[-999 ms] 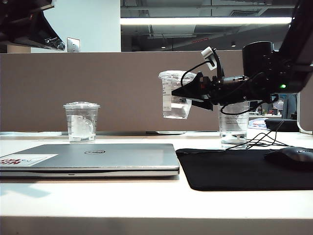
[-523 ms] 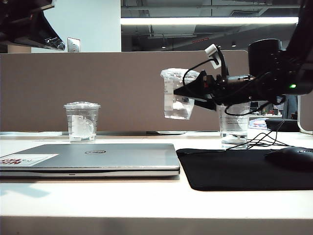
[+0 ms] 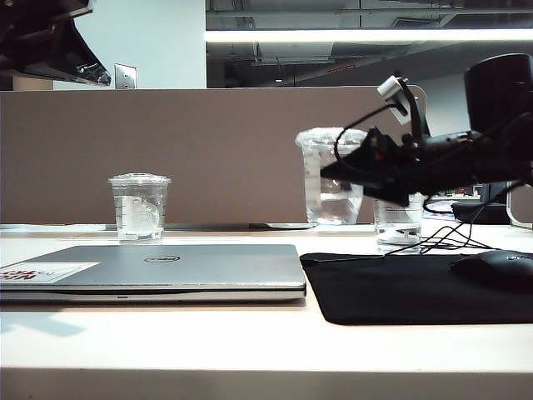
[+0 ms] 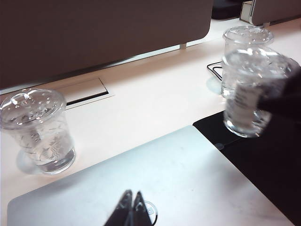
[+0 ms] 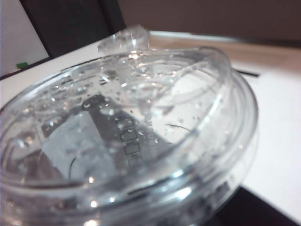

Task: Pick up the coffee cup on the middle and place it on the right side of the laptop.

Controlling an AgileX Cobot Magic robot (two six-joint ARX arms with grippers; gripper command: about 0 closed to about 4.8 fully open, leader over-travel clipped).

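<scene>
coffee cup (image 3: pixel 329 177) in right tool (image 3: pixel 333 177) now lower, rightward; three cups, one laptop (image 3: pixel 154 271)

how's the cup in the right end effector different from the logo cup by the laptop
The coffee cup hangs in the air, gripped by the right end effector; the logo cup stands on the table behind the laptop. The coffee cup's lid is smooth, like the logo cup's. Both are clear lidded plastic.

Coffee cup (image 3: pixel 331 177) clear; laptop (image 3: pixel 158 268) silver-grey, white sticker (image 3: pixel 46 272) red-lettered; mat (image 3: pixel 416 287) black.
</scene>
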